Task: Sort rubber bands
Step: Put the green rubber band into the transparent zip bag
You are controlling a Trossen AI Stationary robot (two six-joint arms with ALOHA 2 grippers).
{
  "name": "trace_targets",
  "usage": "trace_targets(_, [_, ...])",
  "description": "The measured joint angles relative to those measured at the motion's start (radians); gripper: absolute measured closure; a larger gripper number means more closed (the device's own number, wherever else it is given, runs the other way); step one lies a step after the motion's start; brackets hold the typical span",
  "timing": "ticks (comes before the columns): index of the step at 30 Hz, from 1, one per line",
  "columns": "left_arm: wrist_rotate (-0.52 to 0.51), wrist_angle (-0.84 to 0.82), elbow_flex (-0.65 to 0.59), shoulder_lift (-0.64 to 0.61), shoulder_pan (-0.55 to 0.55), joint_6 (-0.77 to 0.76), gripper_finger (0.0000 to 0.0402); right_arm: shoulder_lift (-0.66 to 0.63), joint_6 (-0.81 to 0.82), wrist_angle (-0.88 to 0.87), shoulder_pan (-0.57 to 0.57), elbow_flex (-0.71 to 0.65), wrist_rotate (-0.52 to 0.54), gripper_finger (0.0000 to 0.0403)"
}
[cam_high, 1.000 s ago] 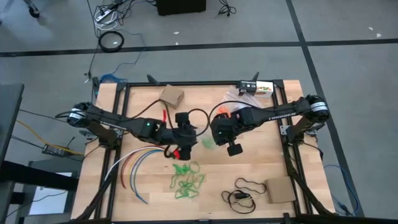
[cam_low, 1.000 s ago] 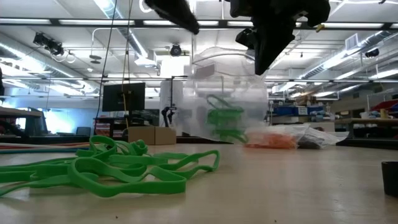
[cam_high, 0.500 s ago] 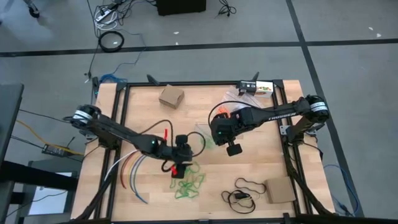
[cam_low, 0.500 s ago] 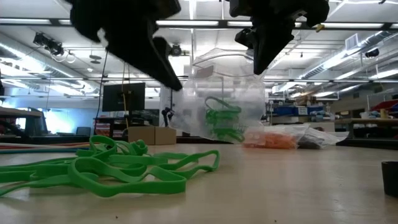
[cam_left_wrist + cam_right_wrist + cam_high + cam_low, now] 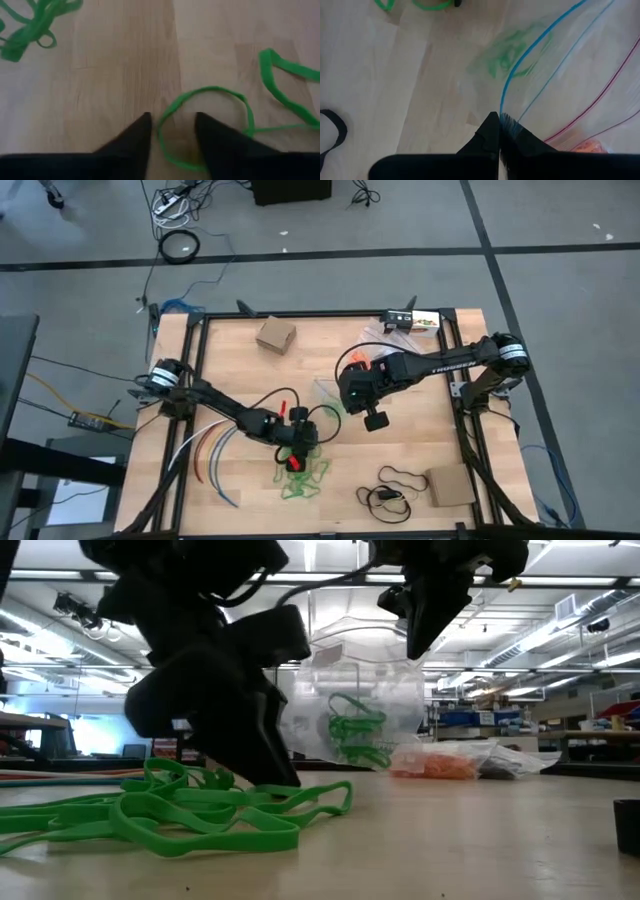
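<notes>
The left gripper (image 5: 172, 135) stands low over the desk (image 5: 240, 360) near its front edge, its two fingers (image 5: 132, 140) parted and one on each side of a single green rubber band (image 5: 205, 125). One arc of that loop runs up between the tips; the rest lies flat and rounds away ahead of them, so a pinch should catch it. More green rubber bands (image 5: 300, 475) sprawl around in a loose heap, some just beside the targeted loop.

Toward the desk's middle, the right gripper (image 5: 499, 131) hangs higher, fingers clenched on the blue-striped lip of a clear plastic bag (image 5: 350, 710), holding it up. A few green bands (image 5: 355, 735) already sit inside. The left arm is plainly nearer the heap, the bag lying well apart toward the right arm
</notes>
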Motion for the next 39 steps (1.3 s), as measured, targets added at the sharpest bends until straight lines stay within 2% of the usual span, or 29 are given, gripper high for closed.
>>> trace_targets(4, [-0.01,-0.032,0.018,-0.006,0.001,0.045,0.0372,0.0,0.0,0.001,0.0,0.0,-0.001,0.0403])
trace_targets(7, [-0.011,-0.084,0.048,-0.022,0.001,0.101,0.0394,0.0,0.001,0.001,0.001,0.0,-0.002,0.0403])
trace_targets(11, [-0.022,-0.254,0.137,-0.058,-0.01,0.165,0.0398,0.0,0.002,-0.001,0.001,0.0,-0.004,0.0403])
trace_targets(15, [-0.105,-0.45,0.263,-0.104,-0.027,0.236,0.0399,0.0,0.002,0.0,0.001,0.0,-0.004,0.0403])
trace_targets(22, [-0.359,-0.651,0.478,-0.165,-0.034,0.366,0.04,0.0,0.001,0.005,0.001,0.0,-0.004,0.0403])
trace_targets(25, [-0.485,-0.665,0.546,-0.173,-0.019,0.443,0.04,0.0,0.001,0.006,0.001,0.0,-0.004,0.0403])
trace_targets(28, [-0.559,-0.649,0.595,-0.181,0.018,0.506,0.0401,0.0,0.0,0.009,0.001,0.0,-0.003,0.0403])
trace_targets(34, [-0.572,-0.529,0.609,-0.179,0.097,0.625,0.0401,0.0,0.002,0.01,0.001,0.0,-0.003,0.0403])
trace_targets(39, [-0.46,-0.514,0.603,-0.171,0.164,0.653,0.0401,0.0,0.002,0.007,0.001,0.0,-0.003,0.0403])
